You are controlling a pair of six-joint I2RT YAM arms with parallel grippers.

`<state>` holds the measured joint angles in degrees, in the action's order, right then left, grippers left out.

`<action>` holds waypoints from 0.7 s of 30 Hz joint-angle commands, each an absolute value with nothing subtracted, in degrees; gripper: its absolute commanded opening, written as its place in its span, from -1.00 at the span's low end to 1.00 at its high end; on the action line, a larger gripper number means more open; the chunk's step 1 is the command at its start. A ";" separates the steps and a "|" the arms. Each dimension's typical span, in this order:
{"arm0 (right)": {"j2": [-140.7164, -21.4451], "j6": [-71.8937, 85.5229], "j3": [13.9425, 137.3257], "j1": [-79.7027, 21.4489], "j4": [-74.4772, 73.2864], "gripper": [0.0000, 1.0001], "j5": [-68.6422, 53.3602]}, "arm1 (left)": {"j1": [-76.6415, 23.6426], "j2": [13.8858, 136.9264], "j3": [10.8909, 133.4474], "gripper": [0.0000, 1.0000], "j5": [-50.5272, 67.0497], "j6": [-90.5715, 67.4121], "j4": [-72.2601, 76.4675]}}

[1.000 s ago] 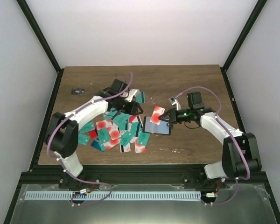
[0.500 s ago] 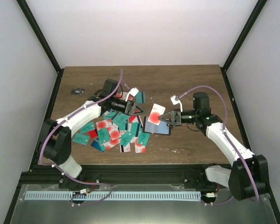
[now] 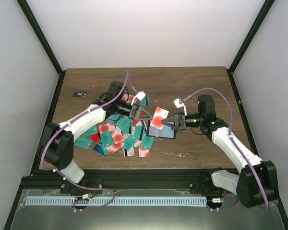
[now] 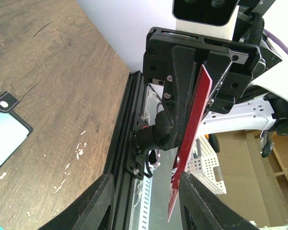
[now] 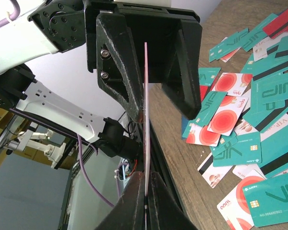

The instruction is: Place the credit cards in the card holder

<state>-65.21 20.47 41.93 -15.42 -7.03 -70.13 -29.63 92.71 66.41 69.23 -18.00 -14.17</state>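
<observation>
Between both grippers a white, red-circle card (image 3: 158, 118) stands on edge. The right gripper (image 3: 168, 120) is clenched on one end; the left gripper (image 3: 147, 115) straddles the other w/ jaws apart, not pinching. The card holder (image 3: 164, 132) lies open just below them, w/ other credit cards (image 3: 116, 137) heaped below the left gripper. Advice: left should centre and close squarely before right lets go.

Dark wood-grain tabletop (image 3: 192, 81) here, scuffed with pale flecks. Plain white walls (image 3: 149, 28) close in on three sides, black posts (image 3: 41, 36) running up the corners, and a black rail (image 3: 149, 181) lines the near edge. Light is even, soft.
</observation>
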 commanded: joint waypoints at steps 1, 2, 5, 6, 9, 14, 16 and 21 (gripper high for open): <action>-64.55 21.30 41.88 -16.32 -5.13 -0.99 -70.71 | -30.48 91.17 66.36 -0.25 72.05 -17.66 -11.71; -64.53 21.49 41.89 -16.41 -5.10 -0.99 -70.64 | -30.57 91.27 66.31 -0.28 72.14 -17.67 -11.69; -64.55 21.73 41.90 -16.63 -4.67 -0.99 -70.77 | -31.29 91.73 66.63 -0.32 72.32 -17.93 -11.35; -64.70 21.74 41.92 -16.76 -4.58 -0.99 -70.71 | -31.59 91.86 66.81 -0.33 72.33 -18.13 -11.08; -65.31 22.05 41.94 -16.93 -4.16 -0.99 -70.54 | -32.07 92.04 67.19 -0.34 72.51 -19.03 -10.20; -65.89 22.04 41.88 -16.91 -4.31 -0.99 -69.19 | -32.01 91.08 67.19 -0.30 70.55 -19.79 -9.43; -65.87 22.06 41.57 -16.93 -4.33 -0.99 -68.79 | -31.63 90.42 66.96 -0.21 69.65 -20.42 -8.74; -65.57 22.27 41.01 -16.96 -4.34 -0.99 -69.07 | -30.55 88.39 64.99 -0.09 69.68 -24.29 -3.56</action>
<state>-65.41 21.98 41.32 -15.92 -5.26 -69.19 -30.11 91.59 66.19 68.79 -21.56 -10.66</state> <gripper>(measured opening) 0.024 0.451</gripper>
